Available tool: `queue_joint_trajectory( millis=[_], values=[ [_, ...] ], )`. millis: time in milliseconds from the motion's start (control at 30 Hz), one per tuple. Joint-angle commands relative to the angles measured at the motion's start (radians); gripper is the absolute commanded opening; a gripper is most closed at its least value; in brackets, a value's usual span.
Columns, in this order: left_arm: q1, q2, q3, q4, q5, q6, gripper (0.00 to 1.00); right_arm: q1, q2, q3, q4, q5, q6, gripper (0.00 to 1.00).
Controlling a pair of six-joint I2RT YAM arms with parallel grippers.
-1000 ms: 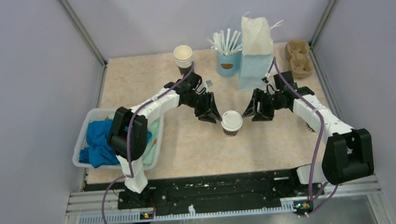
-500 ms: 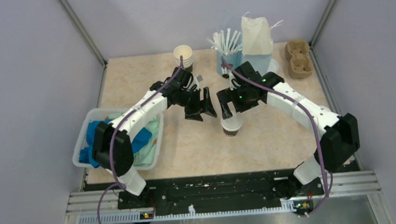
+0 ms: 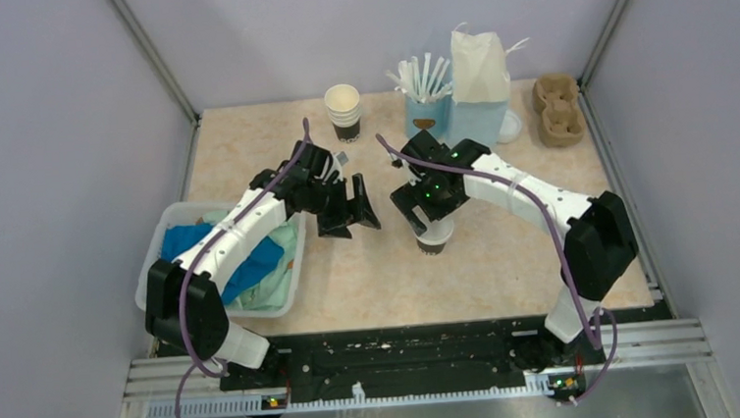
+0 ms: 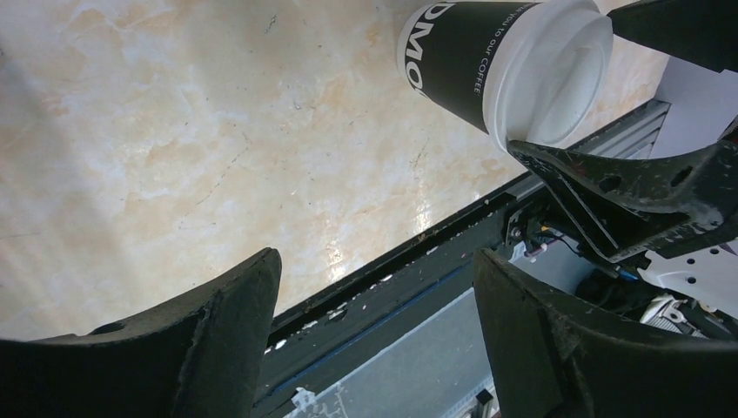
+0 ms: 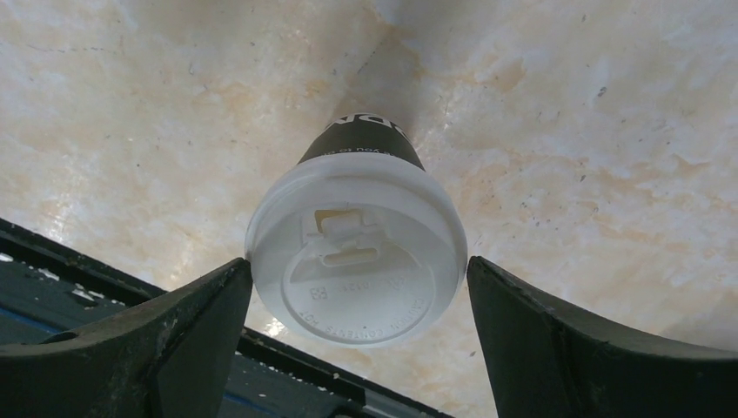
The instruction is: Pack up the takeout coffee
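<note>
The takeout coffee [image 3: 434, 241] stands upright mid-table, a black-banded paper cup under a white lid [image 5: 352, 261]. My right gripper [image 3: 428, 213] hangs right over it, open. In the right wrist view its two fingers [image 5: 200, 322] flank the lid's rim, the left tip nearly touching. My left gripper [image 3: 350, 218] sits a short way left of the cup, open, with nothing between its fingers [image 4: 235, 313]. The left wrist view shows the coffee [image 4: 474, 61] at the top right, with a right-gripper finger [image 4: 627, 187] beside its lid.
A stack of lidless cups [image 3: 343, 108], a light blue cup of white sticks [image 3: 426, 112] and a blue paper bag [image 3: 479, 88] stand at the back. A cardboard cup carrier [image 3: 558, 107] lies back right. A white basket [image 3: 153, 288] of cloths sits at the left edge.
Both grippers opened wide. The right gripper swung left and came over the coffee. The left gripper drew back to the left, away from the cup.
</note>
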Motion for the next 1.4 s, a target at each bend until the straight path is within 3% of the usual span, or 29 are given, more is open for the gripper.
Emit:
queue_joint_trajectory(
  millis=[0, 200, 333, 567, 767, 967, 1100, 1200, 1367],
  values=[
    [0.003, -0.031, 0.005, 0.012, 0.004, 0.014, 0.87, 0.021, 0.004, 0.037, -0.009, 0.083, 0.014, 0.91],
    [0.004, -0.028, 0.015, 0.003, 0.011, 0.020, 0.87, 0.012, -0.043, -0.037, 0.013, 0.156, 0.074, 0.79],
    [0.007, -0.031, 0.025, -0.002, 0.021, 0.024, 0.87, -0.063, -0.105, -0.110, 0.028, 0.194, 0.134, 0.73],
    [0.013, 0.013, 0.088, -0.009, 0.054, 0.040, 0.87, -0.458, -0.277, -0.272, 0.098, 0.247, 0.153, 0.71],
    [0.023, 0.171, 0.224, -0.050, 0.091, 0.093, 0.87, -0.697, -0.212, -0.270, 0.192, 0.266, 0.141, 0.71],
    [0.029, 0.325, 0.488, -0.188, 0.053, 0.208, 0.87, -0.759, -0.170, -0.225, 0.211, 0.302, 0.163, 0.74],
    [0.045, 0.381, 0.605, -0.257, 0.024, 0.271, 0.87, -0.761, -0.211, -0.233, 0.184, 0.265, 0.197, 0.85],
    [0.069, 0.398, 0.646, -0.278, 0.020, 0.294, 0.87, -0.760, -0.264, -0.237, 0.179, 0.191, 0.210, 0.97],
    [0.119, 0.403, 0.659, -0.276, 0.052, 0.295, 0.87, -0.761, -0.291, -0.132, 0.068, 0.188, 0.236, 0.99]
  ],
)
